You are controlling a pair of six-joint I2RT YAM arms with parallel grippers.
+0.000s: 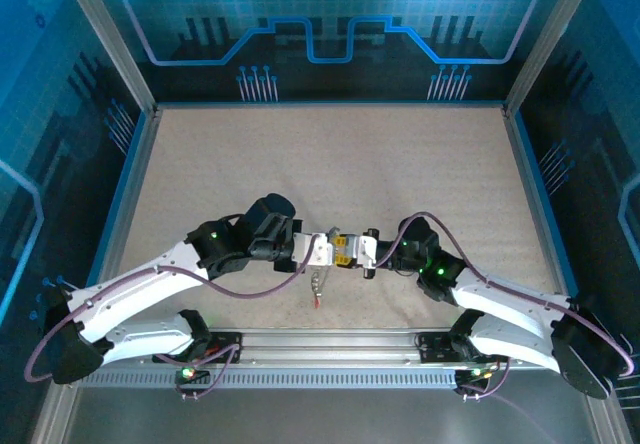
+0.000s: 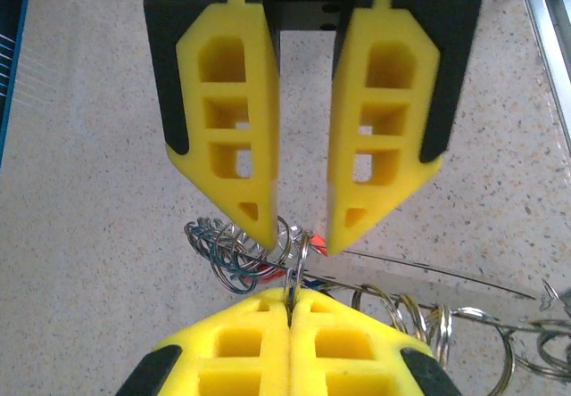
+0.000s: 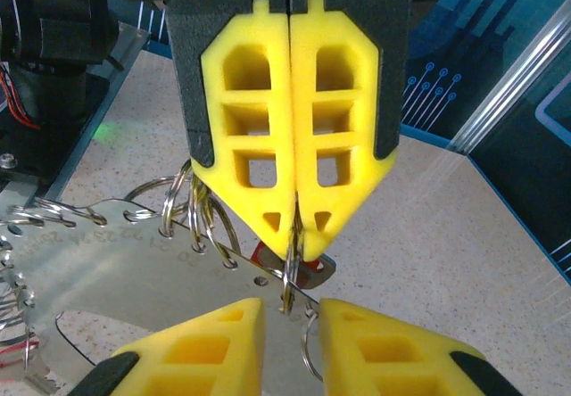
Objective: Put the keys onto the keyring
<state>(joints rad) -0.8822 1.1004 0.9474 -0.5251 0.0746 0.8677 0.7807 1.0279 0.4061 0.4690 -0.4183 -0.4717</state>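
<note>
Legend: the two arms met tip to tip above the near half of the counter (image 1: 330, 154). The left fingers (image 2: 241, 347) were pressed flat together, pinching a small split ring (image 2: 293, 276) that stood edge-on at their tips. The right fingers (image 3: 384, 347) faced them with a clear gap between the pads. Their tips lay to either side of the pinched ring, and whether they touched it could not be told. The keyring (image 3: 134, 253), seen from the right wrist as a flat, curved grey metal band with holes near its rim, hung in the air between the two arms and passed just under the left fingertips. The pinched ring met this band at its rim. More small rings (image 3: 183, 204) were bunched along the same rim to the left. A red key head (image 3: 260, 255) showed just behind the pinched ring. From above, the keys (image 1: 318, 289) dangled in a short bunch below the point where the fingers met, a red one lowest, near the counter's front edge.
</note>
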